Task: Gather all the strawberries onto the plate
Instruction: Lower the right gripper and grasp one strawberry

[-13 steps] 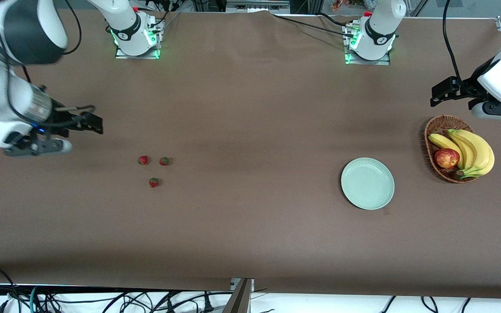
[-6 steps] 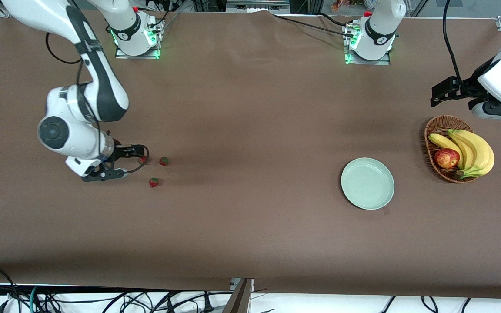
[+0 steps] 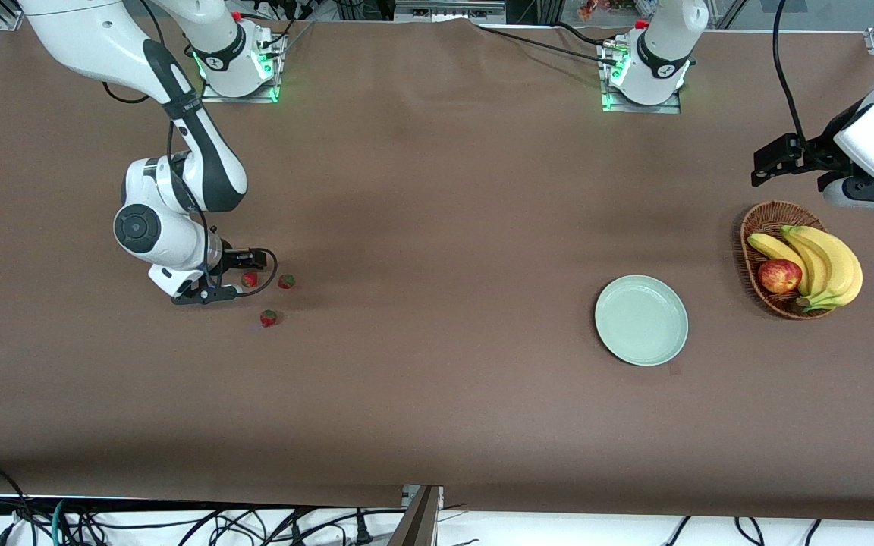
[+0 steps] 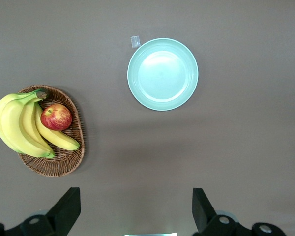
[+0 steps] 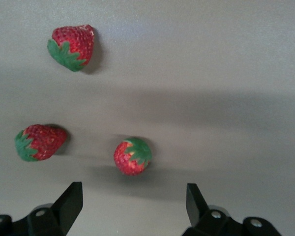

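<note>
No readable writing anywhere, just a small pale tag (image 4: pixel 135 42) on the table touching the plate's rim. The three strawberries (image 3: pixel 268 318) sit loose in a tight cluster toward the right arm's end of the brown table (image 3: pixel 437 394), none in the plate yet. The right gripper (image 5: pixel 132 199) is down right over them, fingers spread wide with one berry (image 5: pixel 132 156) between the tips, not pinched. The mint-green plate (image 3: pixel 641 320) is empty, well apart from the berries, with lots of bare table between. Just beside it toward the left arm's end, a wicker basket (image 3: pixel 757 227) holds bananas (image 3: pixel 824 262) and an apple (image 3: pixel 779 276). The left gripper (image 4: pixel 136 209) waits over that end, fingers spread, holding nothing.
</note>
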Motion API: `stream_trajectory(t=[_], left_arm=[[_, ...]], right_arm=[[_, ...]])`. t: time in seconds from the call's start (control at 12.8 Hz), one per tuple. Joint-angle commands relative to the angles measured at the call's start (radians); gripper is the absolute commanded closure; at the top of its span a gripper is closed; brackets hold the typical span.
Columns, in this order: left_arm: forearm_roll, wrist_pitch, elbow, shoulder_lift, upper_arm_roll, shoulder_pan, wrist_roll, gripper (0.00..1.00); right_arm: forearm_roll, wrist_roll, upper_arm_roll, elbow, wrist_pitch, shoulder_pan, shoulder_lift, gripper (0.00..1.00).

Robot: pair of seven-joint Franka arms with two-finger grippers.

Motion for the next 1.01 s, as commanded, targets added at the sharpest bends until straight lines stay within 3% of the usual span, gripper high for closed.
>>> stream_trajectory(t=[0.0,0.93], left_arm=[[0.004,-0.019,0.023,0.004,-0.006,0.007,-0.003,0.0],[0.004,-0.019,0.023,0.004,-0.006,0.008,-0.003,0.0]], right_arm=[[0.002,0.006,0.002,-0.008,0.064,-0.005,0.035,0.1],[0.001,0.005,0.002,0.038,0.064,-0.005,0.057,0.8]])
